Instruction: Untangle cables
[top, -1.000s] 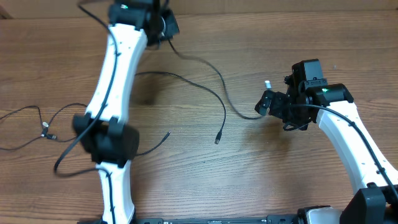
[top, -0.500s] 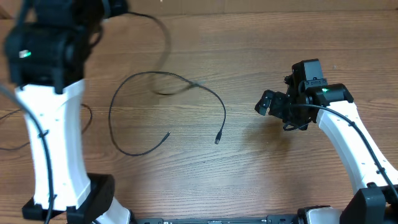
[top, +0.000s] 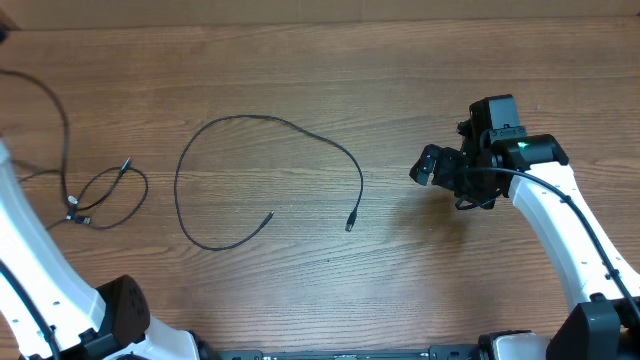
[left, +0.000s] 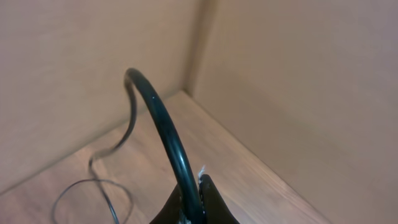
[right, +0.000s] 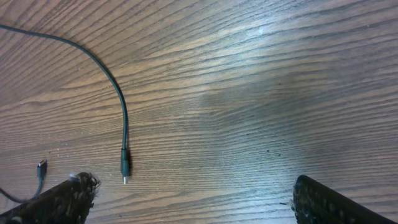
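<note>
Black and thin, the open-looped cable (top: 258, 118) lies alone on the brown wooden worktop (top: 450, 290), while another cable (top: 74, 206) at the left rises into the left gripper (left: 194, 202), whose jaws are clamped on it, so a slow lift clear seems best; the right gripper (top: 430, 168) has its jaws apart, empty.

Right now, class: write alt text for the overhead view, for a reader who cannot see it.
A thin black cable lies in one wide open loop on the wooden table, both plug ends free. A second thin black cable forms a small loop near the left edge and runs off frame. At right, the right gripper is open and empty.
</note>
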